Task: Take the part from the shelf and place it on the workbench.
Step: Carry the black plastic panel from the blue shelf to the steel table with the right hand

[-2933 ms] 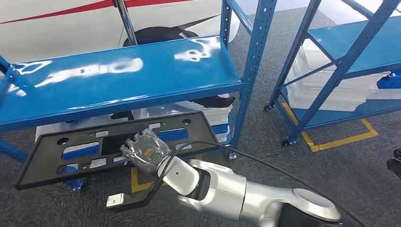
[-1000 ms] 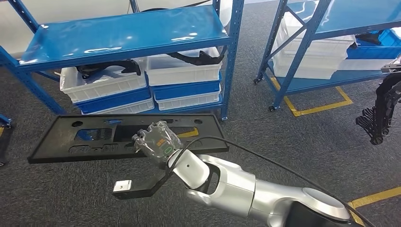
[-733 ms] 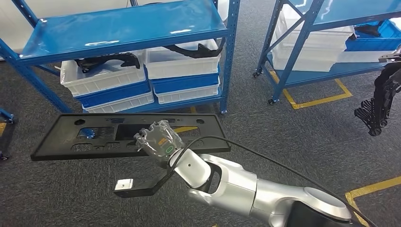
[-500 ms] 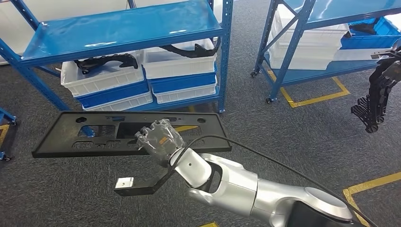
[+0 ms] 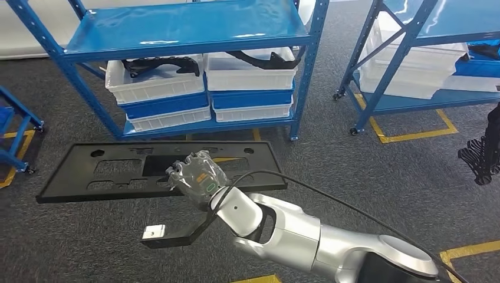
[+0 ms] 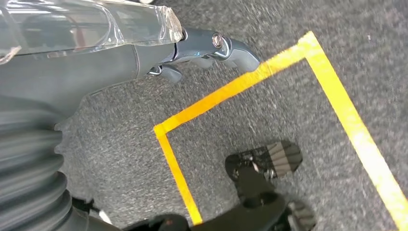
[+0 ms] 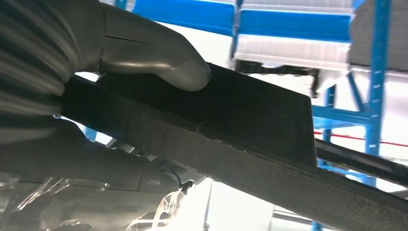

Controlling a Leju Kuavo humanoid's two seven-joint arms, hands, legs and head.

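The part is a long flat black panel [image 5: 88, 174] with several cut-outs. My right hand [image 5: 196, 177] grips it near the middle of its near edge and holds it level above the grey carpet, in front of the blue shelf [image 5: 188, 26]. In the right wrist view my grey thumb [image 7: 159, 62] presses on the panel's dark underside [image 7: 250, 115], and the fingers are on top of it. My left hand [image 6: 207, 45] hangs over the carpet with its fingers out and nothing in it.
White and blue crates [image 5: 156, 88] holding black parts fill the shelf's lower level. A second blue shelf [image 5: 413, 35] stands to the right, with yellow floor tape [image 5: 413, 132] under it. A black ribbed piece [image 5: 486, 147] hangs at the right edge. Yellow tape [image 6: 231, 89] marks the carpet.
The camera has backed away from the shelf and turned, so the shelves slid across the picture. The panel stays in my right hand in the same grip.
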